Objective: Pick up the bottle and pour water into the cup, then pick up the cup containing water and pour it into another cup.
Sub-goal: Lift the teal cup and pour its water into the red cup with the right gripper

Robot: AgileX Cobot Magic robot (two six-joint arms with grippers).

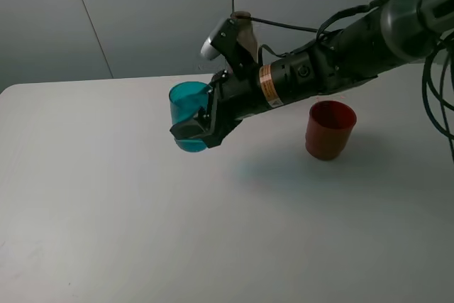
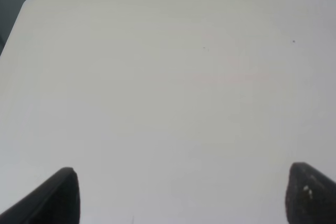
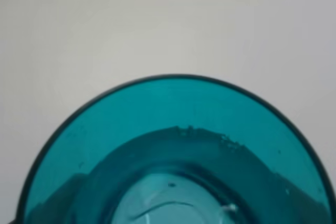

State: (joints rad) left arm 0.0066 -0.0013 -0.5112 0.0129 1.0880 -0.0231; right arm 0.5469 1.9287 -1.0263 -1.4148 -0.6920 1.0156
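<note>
The right fingers (image 1: 191,130) were clamped on the cup (image 1: 186,97), which was held clear of the tabletop (image 1: 106,211). The right wrist view showed liquid inside it. Another cup (image 1: 330,129) stood upright on the tabletop, to the right of the held cup and apart from it. The left fingers (image 2: 58,198) stood apart above the tabletop.

- This looks like a robot lab or test bench.
- A bare white table (image 1: 106,211) stands before a plain grey panelled wall (image 1: 142,12) on the far side.
- A black robot arm (image 1: 319,69) wears a label band, and loose cables (image 1: 430,83) hang at the right.
</note>
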